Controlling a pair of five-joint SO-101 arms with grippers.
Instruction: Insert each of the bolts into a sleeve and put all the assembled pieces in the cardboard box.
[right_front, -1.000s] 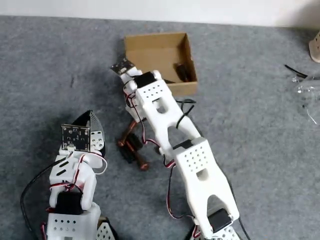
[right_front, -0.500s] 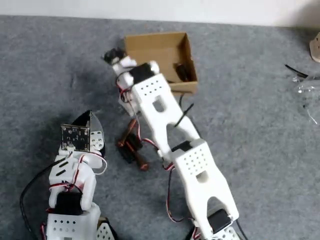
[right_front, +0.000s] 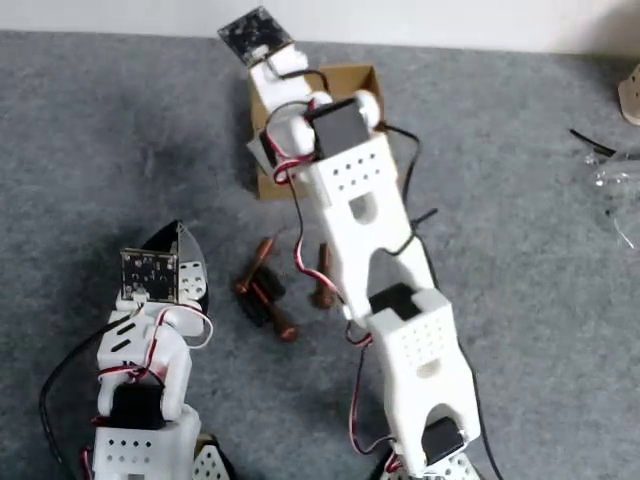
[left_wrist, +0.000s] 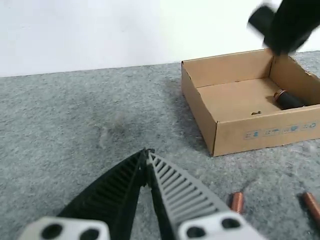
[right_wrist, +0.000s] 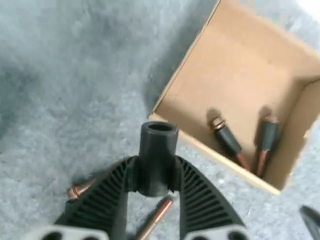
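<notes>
My right gripper (right_wrist: 156, 167) is shut on an upright black sleeve (right_wrist: 158, 145), held above the carpet just outside the near wall of the cardboard box (right_wrist: 235, 65). Two assembled pieces (right_wrist: 226, 141) (right_wrist: 265, 142) lie inside the box. Loose copper bolts (right_wrist: 80, 189) (right_wrist: 156, 216) lie on the carpet below the sleeve. From above, the right arm (right_front: 345, 190) reaches over the box (right_front: 352, 74), with bolts (right_front: 255, 263) (right_front: 322, 275) and a black sleeve (right_front: 258, 304) on the carpet beside it. My left gripper (left_wrist: 147, 156) is shut and holds nothing, well above the carpet short of the box (left_wrist: 260, 135).
Grey carpet covers the table. Clear plastic and a black cable (right_front: 610, 170) lie at the far right. A white wall edge runs along the back. There is open carpet left of the box (right_front: 120, 120).
The right arm has swung away from me and risen over the box, uncovering the bolts on the carpet. The left arm has kept still.
</notes>
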